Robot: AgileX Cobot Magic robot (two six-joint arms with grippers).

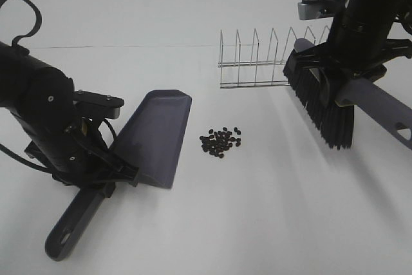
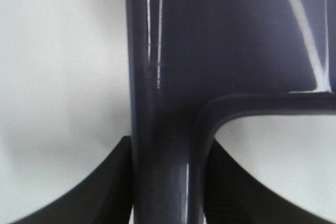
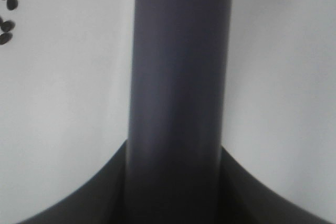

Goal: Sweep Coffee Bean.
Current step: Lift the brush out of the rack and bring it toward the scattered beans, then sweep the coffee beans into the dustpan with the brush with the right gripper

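The left gripper [image 2: 168, 184] is pinching the handle of the dustpan [image 1: 158, 133], and the right gripper [image 3: 176, 184] is pinching the handle of the brush [image 1: 322, 104]. Both sets of jaws are pressed tight against the grey-purple plastic. The coffee bean [image 1: 221, 142] pile lies in 1 loose cluster near the middle of the tabletop [image 1: 270, 230], just beside the dustpan's long side and well apart from the bristles, which sit toward the right edge. The step in hand looks like bringing the brush in behind the beans. To do it well, lower the bristles onto the tabletop on the right-edge side of the cluster, then draw them toward the left edge in 1 slow, flat stroke. The pan's open lip already faces the pile and should first be pressed flat, or beans may slip under it. Count: 1 dustpan, 1 brush, 1 wire rack [image 1: 257, 56] nearer the far edge, and roughly 25 beans, too crowded to count exactly.
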